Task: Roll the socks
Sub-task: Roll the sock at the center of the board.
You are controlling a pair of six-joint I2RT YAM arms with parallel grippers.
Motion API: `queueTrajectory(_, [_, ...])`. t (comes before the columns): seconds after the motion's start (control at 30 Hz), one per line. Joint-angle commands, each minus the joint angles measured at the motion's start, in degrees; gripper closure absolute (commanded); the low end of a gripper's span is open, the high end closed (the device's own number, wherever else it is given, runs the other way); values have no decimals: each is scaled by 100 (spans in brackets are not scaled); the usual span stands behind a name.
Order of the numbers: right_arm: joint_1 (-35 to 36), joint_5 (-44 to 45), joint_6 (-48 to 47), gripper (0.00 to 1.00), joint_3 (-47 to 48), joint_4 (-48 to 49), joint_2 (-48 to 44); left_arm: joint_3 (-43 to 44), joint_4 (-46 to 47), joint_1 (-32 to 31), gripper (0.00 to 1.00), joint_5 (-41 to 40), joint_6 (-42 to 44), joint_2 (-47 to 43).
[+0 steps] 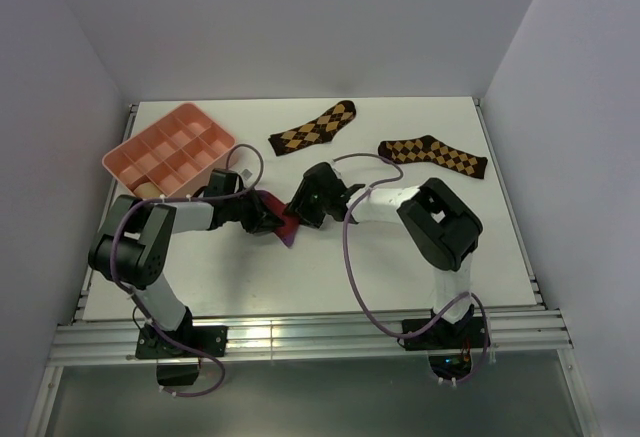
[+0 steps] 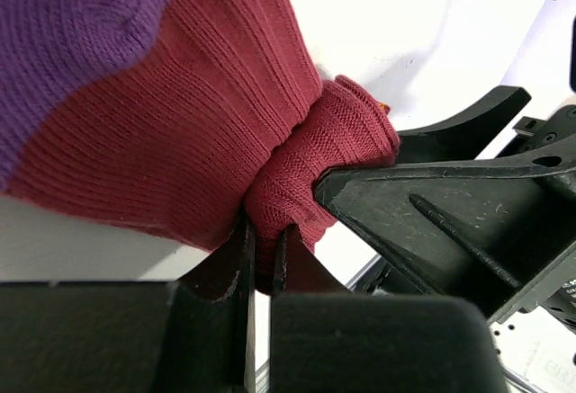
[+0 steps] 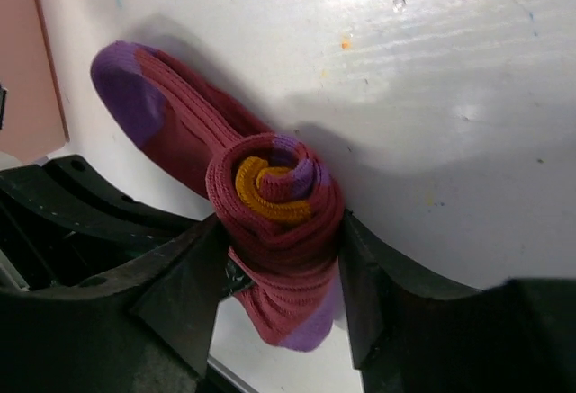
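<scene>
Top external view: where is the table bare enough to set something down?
Free: near strip of table between the arm bases; the right side below the right argyle sock. Crowded: left hand and right hand on the crimson sock by the pink tray.

Table (image 1: 400,267): tray (image 1: 150,133), argyle socks (image 1: 312,127), crimson sock (image 1: 286,224)

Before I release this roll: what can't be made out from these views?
1. Top view: crimson sock mostly covered by left gripper and right gripper; tightness unreadable.
2. Left wrist view: fabric fills the frame; the coiled end faces away.
3. Right wrist view: left jaws' pinch hidden behind the roll.
4. Top view: tan lump beside pink tray, too small to identify.
</scene>
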Motion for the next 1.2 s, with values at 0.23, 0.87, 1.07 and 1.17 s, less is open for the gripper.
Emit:
queueTrajectory(0.23, [13, 58, -69, 87, 21, -159, 145, -427, -316, -37, 96, -217, -88, 396])
queueTrajectory(0.87, [-295, -162, -993, 100, 1093, -2648, 329, -32, -1150, -2593, 49, -5617, 1782, -2310])
queueTrajectory(1.07, [-391, -452, -1054, 100, 1146, -2701, 487, 82, -693, -3613, 43, -6438, 2600, -2058])
queueTrajectory(1.17, [-418, -487, -1115, 100, 1225, -2815, 531, 310, -780, -3930, 43, -6763, 2645, -1532])
